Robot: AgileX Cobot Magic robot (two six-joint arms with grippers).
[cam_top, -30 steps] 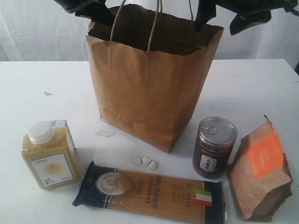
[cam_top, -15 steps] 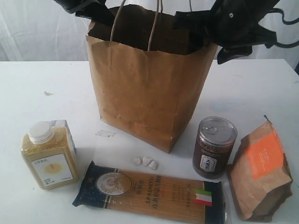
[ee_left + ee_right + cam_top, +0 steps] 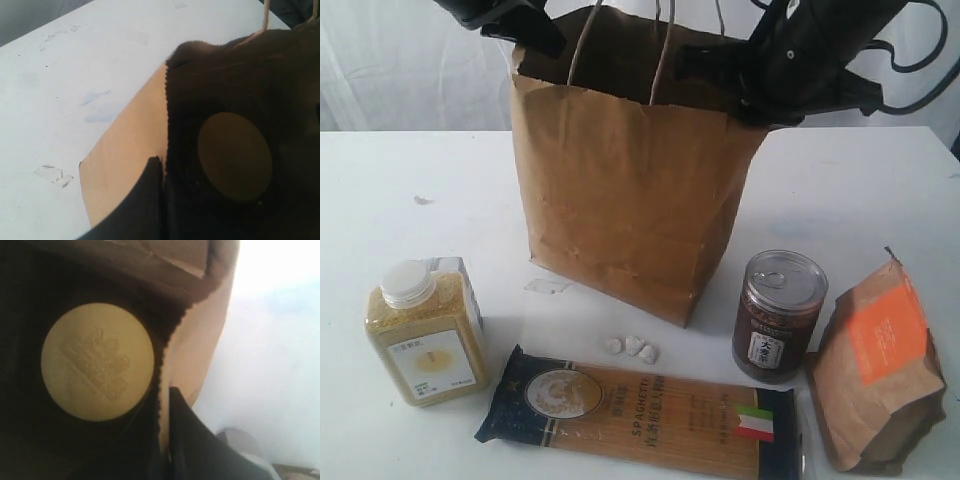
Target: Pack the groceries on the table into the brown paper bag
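The brown paper bag (image 3: 630, 190) stands upright mid-table. My left gripper (image 3: 535, 35) is shut on its back left rim, the serrated edge pinched between the jaws of the left gripper (image 3: 163, 165). My right gripper (image 3: 745, 95) is shut on the right rim, which shows between the jaws of the right gripper (image 3: 165, 397). A jar's round pale yellow lid (image 3: 97, 360) lies deep inside the bag, and the same lid (image 3: 234, 156) shows in the left wrist view. On the table (image 3: 410, 220) are the yellow-grain bottle (image 3: 425, 330), spaghetti packet (image 3: 640, 410), dark can (image 3: 778, 315) and orange-labelled pouch (image 3: 880, 370).
Three small white pebbles (image 3: 632, 347) lie between the bag and the spaghetti. A clear scrap (image 3: 545, 287) sits by the bag's front left corner. The bag's cord handles (image 3: 660, 50) loop above the rim. A white curtain hangs behind.
The right arm came down onto the bag's right rim and its jaws closed on the paper. The bag's top shifted slightly. The left gripper held its grip.
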